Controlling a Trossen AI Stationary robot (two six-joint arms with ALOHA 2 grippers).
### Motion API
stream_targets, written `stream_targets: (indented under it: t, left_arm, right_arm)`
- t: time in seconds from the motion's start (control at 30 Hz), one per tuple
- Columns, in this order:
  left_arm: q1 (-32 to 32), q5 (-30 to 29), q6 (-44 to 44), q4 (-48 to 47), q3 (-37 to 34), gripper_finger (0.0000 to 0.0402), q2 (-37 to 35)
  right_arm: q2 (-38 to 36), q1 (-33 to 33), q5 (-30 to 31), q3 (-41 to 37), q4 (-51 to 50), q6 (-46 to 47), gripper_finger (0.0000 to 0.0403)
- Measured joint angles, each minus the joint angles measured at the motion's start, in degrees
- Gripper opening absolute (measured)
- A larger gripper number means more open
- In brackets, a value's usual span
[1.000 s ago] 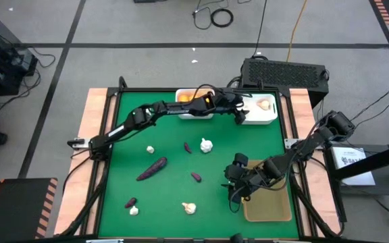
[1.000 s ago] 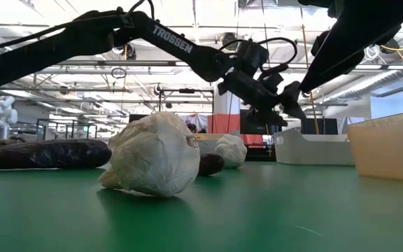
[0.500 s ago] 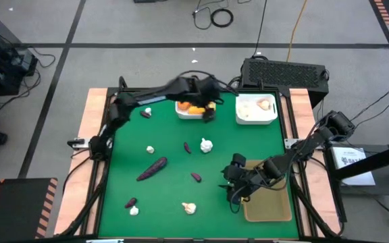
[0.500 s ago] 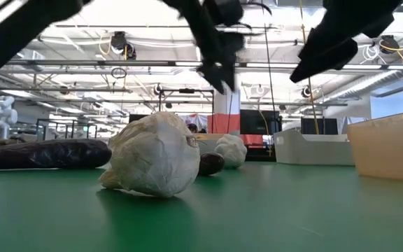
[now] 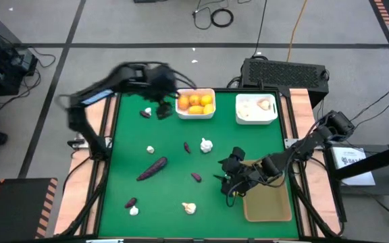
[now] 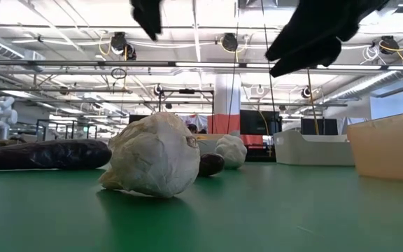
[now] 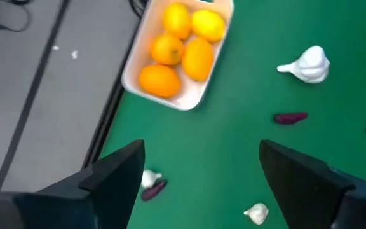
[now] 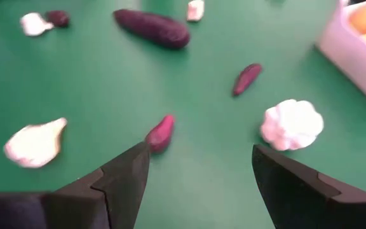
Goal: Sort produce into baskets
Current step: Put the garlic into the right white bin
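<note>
My left gripper [image 5: 161, 102] is open and empty above the table's far left part, just left of the white bin of orange fruits [image 5: 195, 103]; the bin also shows in the left wrist view [image 7: 176, 54]. My right gripper [image 5: 228, 177] is open and empty above the green mat, beside the tan tray [image 5: 269, 206]. A small purple piece [image 8: 161, 132] lies on the mat ahead of its fingers. A second white bin [image 5: 256, 109] holds a garlic bulb. Garlic bulbs [image 5: 206, 144] and purple pieces, one longer [image 5: 152, 169], lie loose on the mat.
A black box with a grille [image 5: 283, 71] stands beyond the table's far edge. Wooden rails [image 5: 90, 135] border the mat. In the low view a garlic bulb [image 6: 152, 155] and the long purple piece [image 6: 44, 154] lie close to the camera.
My left gripper has swept fast along the far edge toward the table's left, from over the garlic bin past the orange-fruit bin to just left of it. My right gripper has shifted a little toward the table's left.
</note>
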Motion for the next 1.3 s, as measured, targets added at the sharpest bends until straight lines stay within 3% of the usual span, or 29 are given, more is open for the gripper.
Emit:
stream_targets:
  t: [0.17,0.37,0.53,0.63,0.87,1.03,1.1,1.3]
  left_arm:
    - [-0.43,-1.31,-4.64,4.58,-13.09,0.0317,-12.46]
    - [-3.19,-1.2,-11.65,11.65,-33.91,0.0317,-26.96]
    - [-7.65,-1.19,-19.06,22.03,-50.99,0.0317,-37.39]
    - [-11.54,-1.44,-20.37,34.07,-62.02,0.0317,-43.0]
    - [-20.99,-3.47,-18.62,74.76,-87.03,0.0317,-51.5]
    - [-23.92,-12.89,-17.16,96.16,-97.94,0.0317,-51.67]
    - [-24.08,-13.15,-14.4,102.77,-100.52,0.0317,-51.39]
    - [-24.02,-11.19,-9.56,106.98,-101.23,0.0317,-51.86]
  right_arm:
    - [0.0,-3.12,0.81,0.0,1.65,-1.27,0.0267]
    - [0.05,-9.76,-3.6,0.0,2.0,-3.65,0.0267]
    - [0.05,-15.59,-3.75,0.0,1.96,-6.41,0.0267]
    - [0.45,-18.91,-6.66,0.0,2.07,-8.52,0.0267]
    - [2.76,-25.03,-14.82,0.0,1.53,-13.72,0.0267]
    - [4.86,-26.62,-18.14,0.0,2.11,-20.62,0.0267]
    - [6.11,-27.35,-21.54,0.0,2.98,-23.94,0.0267]
    - [10.1,-29.45,-23.48,0.04,9.72,-29.05,0.0267]
